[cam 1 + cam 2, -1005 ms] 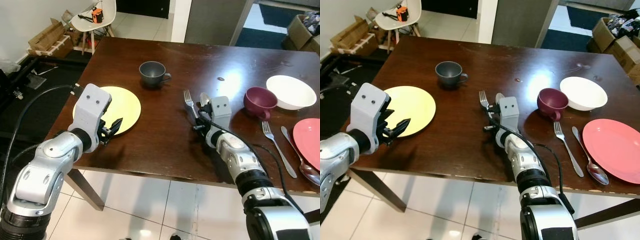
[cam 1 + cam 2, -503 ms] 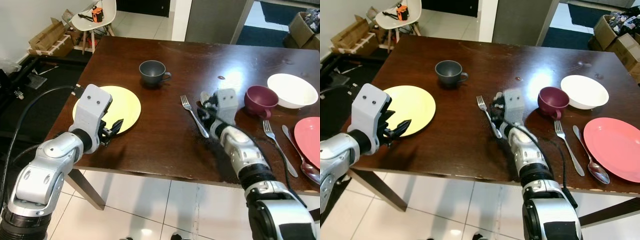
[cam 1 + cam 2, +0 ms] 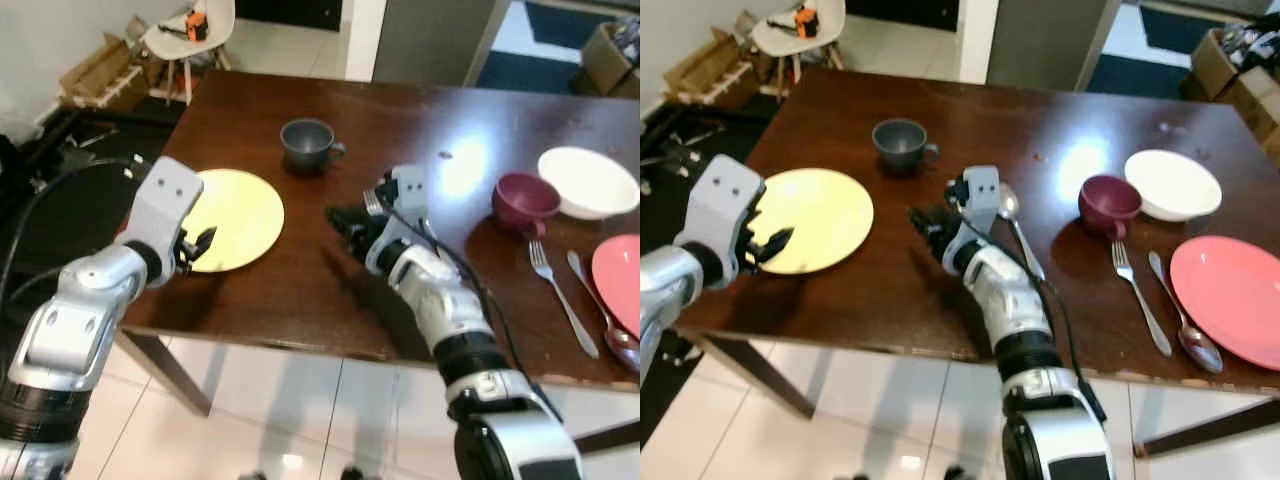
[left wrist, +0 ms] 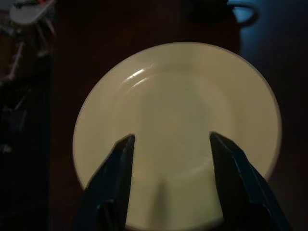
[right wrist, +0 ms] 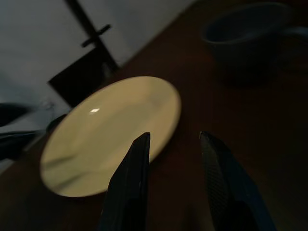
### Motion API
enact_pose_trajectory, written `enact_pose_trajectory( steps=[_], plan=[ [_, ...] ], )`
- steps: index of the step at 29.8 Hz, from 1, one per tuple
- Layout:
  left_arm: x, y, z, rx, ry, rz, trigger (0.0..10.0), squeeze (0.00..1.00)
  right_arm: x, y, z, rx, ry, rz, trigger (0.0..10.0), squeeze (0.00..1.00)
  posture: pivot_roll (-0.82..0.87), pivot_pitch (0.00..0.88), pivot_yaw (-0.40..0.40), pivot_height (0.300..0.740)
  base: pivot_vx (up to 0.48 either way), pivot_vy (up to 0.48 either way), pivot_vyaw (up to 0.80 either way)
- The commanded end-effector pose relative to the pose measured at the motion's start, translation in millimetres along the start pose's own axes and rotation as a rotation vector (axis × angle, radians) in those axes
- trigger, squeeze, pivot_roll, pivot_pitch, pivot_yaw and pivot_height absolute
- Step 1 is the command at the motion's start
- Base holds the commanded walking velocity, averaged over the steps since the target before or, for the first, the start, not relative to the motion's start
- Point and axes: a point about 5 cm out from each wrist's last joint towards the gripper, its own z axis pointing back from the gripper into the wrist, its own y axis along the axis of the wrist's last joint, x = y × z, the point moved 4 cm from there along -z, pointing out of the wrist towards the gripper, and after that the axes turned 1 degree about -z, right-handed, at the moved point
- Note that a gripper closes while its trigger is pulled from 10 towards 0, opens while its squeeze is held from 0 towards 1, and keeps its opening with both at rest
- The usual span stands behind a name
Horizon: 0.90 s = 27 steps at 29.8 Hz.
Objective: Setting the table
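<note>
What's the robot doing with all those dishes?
It is setting a table. Its left end effector hovers open at the near edge of the yellow plate. Its right end effector, open and empty, points toward that plate from the table's middle, with a fork lying beside its wrist. A grey cup sits behind the plate.

The glossy dark brown wooden desk (image 3: pixel 300 280) carried a pale yellow round plate (image 3: pixel 228 218), a dark grey cup (image 3: pixel 308 146), a maroon mug (image 3: pixel 1108 204), a white bowl (image 3: pixel 1172 183) and a coral-pink plate (image 3: pixel 1228 312). The forks and spoons were plain silver metal. Both arms were silver with black fingers. The floor tiles (image 3: pixel 330 420) were off-white.
</note>
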Motion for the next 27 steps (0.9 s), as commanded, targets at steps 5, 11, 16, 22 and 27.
enact_pose_trajectory(
  steps=[5,11,16,22,27],
  plan=[
    [26.0,-17.7,-30.4,-0.064,-0.040,-0.102,10.0,0.00,-1.2,26.3,11.0,0.081,0.009,0.034,10.0,0.00,0.10,0.186,0.068,0.740,0.000,0.000,0.00],
    [33.5,-28.3,-44.2,-0.107,-0.016,-0.234,10.0,0.00,0.2,50.9,23.3,0.154,0.004,0.112,10.0,0.00,0.07,0.186,0.072,0.740,0.000,0.000,0.00],
    [26.6,-36.1,-51.7,-0.128,0.036,-0.254,10.0,0.00,19.8,57.3,41.5,0.149,-0.098,0.188,10.0,0.00,0.05,0.184,0.076,0.740,0.000,0.000,0.00],
    [32.6,-62.1,-51.7,-0.205,-0.033,-0.285,10.0,0.00,46.4,39.7,62.8,0.060,-0.207,0.230,10.0,0.00,0.05,0.182,0.078,0.740,0.000,0.000,0.00],
    [46.2,-76.1,-50.8,-0.235,-0.108,-0.292,10.0,0.00,51.0,41.0,67.3,0.055,-0.229,0.235,10.0,0.00,0.04,0.179,0.078,0.740,0.000,0.000,0.00]
  ],
)
